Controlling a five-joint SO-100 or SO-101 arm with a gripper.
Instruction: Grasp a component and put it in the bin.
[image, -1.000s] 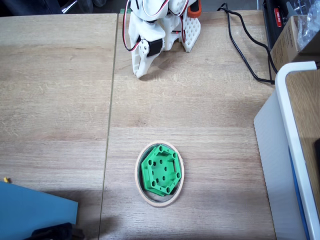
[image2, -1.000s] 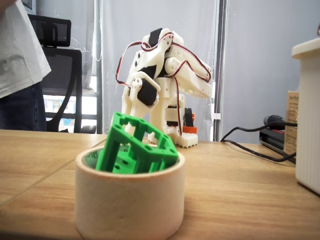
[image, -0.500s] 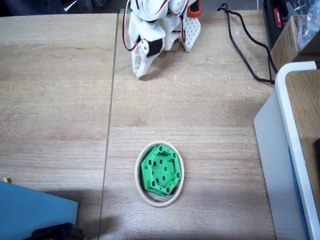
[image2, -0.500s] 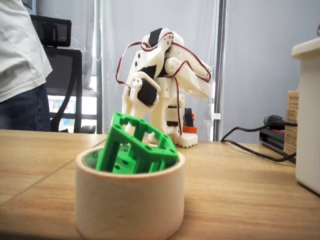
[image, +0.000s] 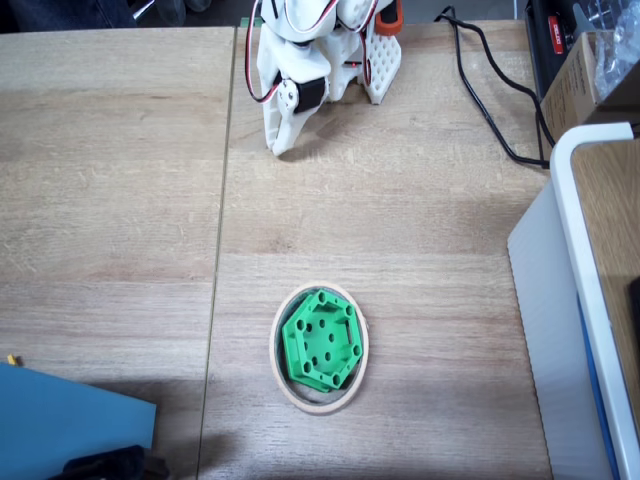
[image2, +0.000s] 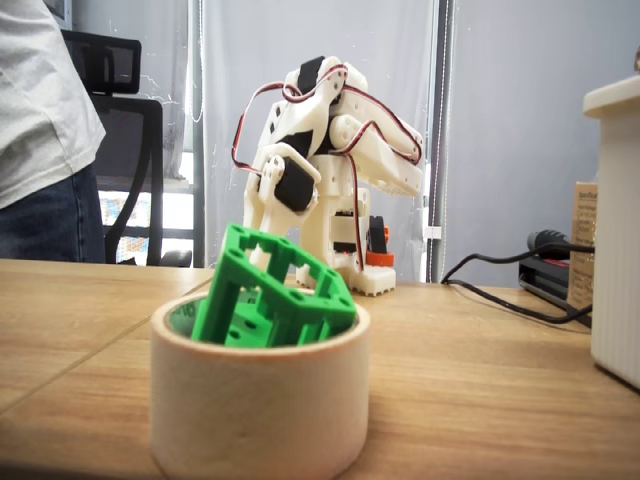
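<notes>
The component (image: 320, 340) was found sitting tilted inside the bin (image: 284, 385). The gripper (image: 282, 140) was parked well apart, nothing held; its opening couldn't really be told.

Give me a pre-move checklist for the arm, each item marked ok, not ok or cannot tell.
1. Component is inside the bin: ok.
2. Component sits flat in the bin: not ok; in a fixed view it is tilted, one edge above the rim.
3. Gripper is away from the bin, folded near the arm's base: ok.
4. Gripper is empty: ok, nothing between the jaws.
5. Cable is out of the way: ok, it runs beside the base.
6. Person keeps back from the table: cannot tell.
</notes>
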